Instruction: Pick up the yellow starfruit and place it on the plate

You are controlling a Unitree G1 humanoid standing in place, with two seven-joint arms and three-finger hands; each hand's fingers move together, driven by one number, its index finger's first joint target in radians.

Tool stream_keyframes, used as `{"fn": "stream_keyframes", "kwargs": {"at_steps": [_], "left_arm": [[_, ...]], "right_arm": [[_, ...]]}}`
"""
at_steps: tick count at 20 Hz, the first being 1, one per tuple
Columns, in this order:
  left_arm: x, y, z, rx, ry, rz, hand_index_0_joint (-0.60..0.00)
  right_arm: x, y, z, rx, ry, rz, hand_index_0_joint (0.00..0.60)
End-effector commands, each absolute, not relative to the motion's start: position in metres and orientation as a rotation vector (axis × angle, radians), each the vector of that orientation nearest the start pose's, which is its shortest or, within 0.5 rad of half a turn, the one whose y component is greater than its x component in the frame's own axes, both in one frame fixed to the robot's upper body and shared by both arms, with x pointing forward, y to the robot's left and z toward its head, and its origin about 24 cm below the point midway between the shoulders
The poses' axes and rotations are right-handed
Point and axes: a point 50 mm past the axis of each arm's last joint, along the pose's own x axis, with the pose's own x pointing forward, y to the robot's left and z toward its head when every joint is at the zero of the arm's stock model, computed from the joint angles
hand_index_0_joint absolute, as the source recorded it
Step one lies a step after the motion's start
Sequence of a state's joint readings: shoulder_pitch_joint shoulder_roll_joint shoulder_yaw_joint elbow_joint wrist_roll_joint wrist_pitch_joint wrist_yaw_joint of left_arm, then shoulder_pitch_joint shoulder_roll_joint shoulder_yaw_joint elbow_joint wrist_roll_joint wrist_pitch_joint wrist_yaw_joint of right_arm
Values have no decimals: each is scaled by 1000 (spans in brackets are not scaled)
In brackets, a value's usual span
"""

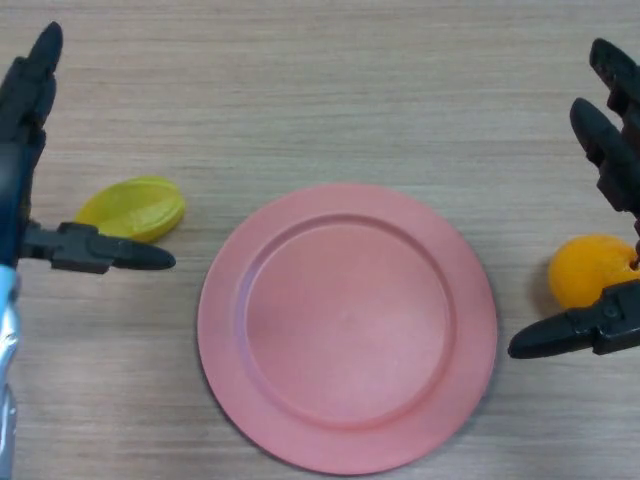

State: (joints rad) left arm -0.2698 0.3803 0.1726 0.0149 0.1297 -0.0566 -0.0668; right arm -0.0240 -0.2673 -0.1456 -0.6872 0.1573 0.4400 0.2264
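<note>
Fingers of the black left hand (30,180) are spread wide, the thumb lying just in front of the yellow ridged starfruit (133,208), which rests ungrasped on the wooden table (320,90) just beside the round pink plate (347,325), on its left. The plate is seen bare. An orange round fruit (590,268) sits at the right, bracketed by the open right hand (610,200). The reach step is judged unfinished; lowering the left hand to the starfruit is called for next.
</note>
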Motion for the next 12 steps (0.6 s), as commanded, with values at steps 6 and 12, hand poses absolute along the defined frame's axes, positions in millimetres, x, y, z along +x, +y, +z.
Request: {"fn": "stream_keyframes", "kwargs": {"at_steps": [6,12], "left_arm": [[323,238,168,842,-393,90,0],[341,239,162,960,-371,112,-151]], "right_arm": [[207,-195,204,-212,-469,172,0],[206,-197,205,-214,-471,165,0]]}}
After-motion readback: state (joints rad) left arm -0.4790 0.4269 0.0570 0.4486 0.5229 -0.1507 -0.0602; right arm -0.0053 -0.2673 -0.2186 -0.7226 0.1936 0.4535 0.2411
